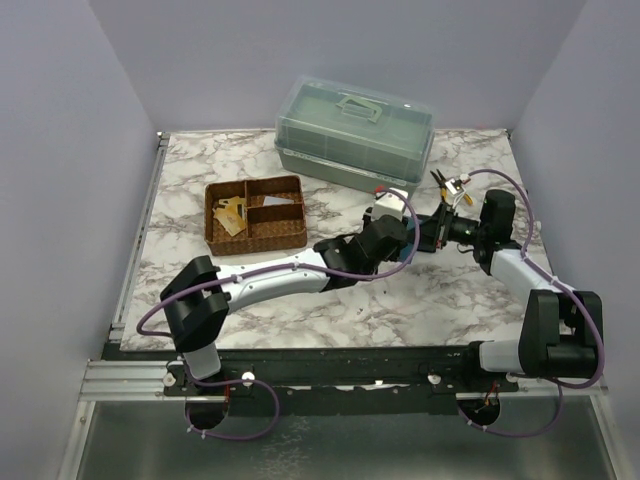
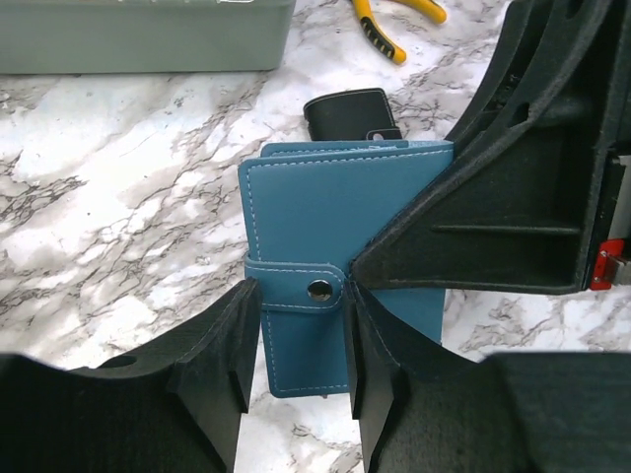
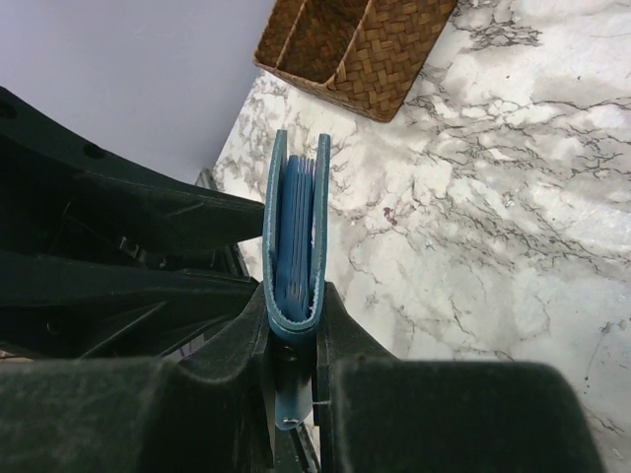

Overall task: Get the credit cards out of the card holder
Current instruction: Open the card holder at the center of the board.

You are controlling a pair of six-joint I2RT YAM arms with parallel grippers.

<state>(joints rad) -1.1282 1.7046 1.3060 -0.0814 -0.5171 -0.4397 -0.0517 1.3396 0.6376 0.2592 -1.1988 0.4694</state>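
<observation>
- Two pincers meet on one item: the card holder (image 2: 325, 227), teal, folded shut, betw. both sets of fingers.
- R pincer (image 3: 293, 317): narrow, clamped on the holder's folded edge. The covers stick straight out past its tips. Judged purpose: to fix the holder so the other arm can work on it.
- L pincer (image 2: 301, 335): part-open, one finger either side of the snap at the holder's front face. A sliver of marble shows beside one finger, so it reads as straddling, not gripping. Probable aim: to get at the strap and pop it.
- Strap is fastened, with its stud (image 2: 319, 289) closed. By my reckoning the holder is not yet opened.
- Credit cards: none visible in the holder. R wrist view shows only blue pocket layers betw. the covers. No tan edge pokes out.
- Wicker basket (image 1: 255, 184): well apart from L pincer, off to its left. Tan flat bits (image 1: 231, 215) lie in one compartment, too small to call cards w/ certainty.
- Black wallet (image 2: 350, 113): just beyond the holder as seen from L pincer. Its lower part is cut off by the holder's top edge.
- Yellow-handled pliers (image 2: 389, 25) and green lidded box (image 2: 148, 34): farther out from L pincer, both cropped by the frame.
- Overhead view: both wrists cover nearly all of the holder. It hangs above the marble table (image 1: 450, 290).
</observation>
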